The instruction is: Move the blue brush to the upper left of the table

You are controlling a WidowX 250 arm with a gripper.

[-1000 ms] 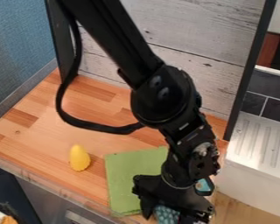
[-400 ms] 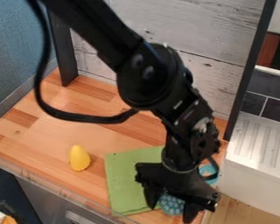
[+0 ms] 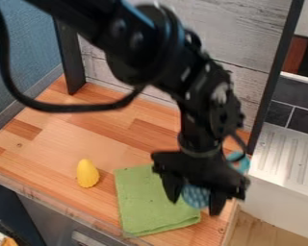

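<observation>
My fingers are closed on the blue brush [image 3: 195, 197], its bristly head between the two tips of my gripper [image 3: 195, 205], its lighter blue end poking out behind, near the right edge of the wooden table [image 3: 73, 129]. I see a green cloth [image 3: 140, 206] just left, then a yellow toy [image 3: 87, 174] farther left.

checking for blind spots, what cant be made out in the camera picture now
- Middle of blue dotted brush: camera view, behind the black two-finger pincer
- Upper right corner of folded green cloth: camera view, behind the pincer
- Upper end of black robot arm: camera view, cut off by top edge
- What the small orange thing is: camera view, cut off by bottom edge
</observation>
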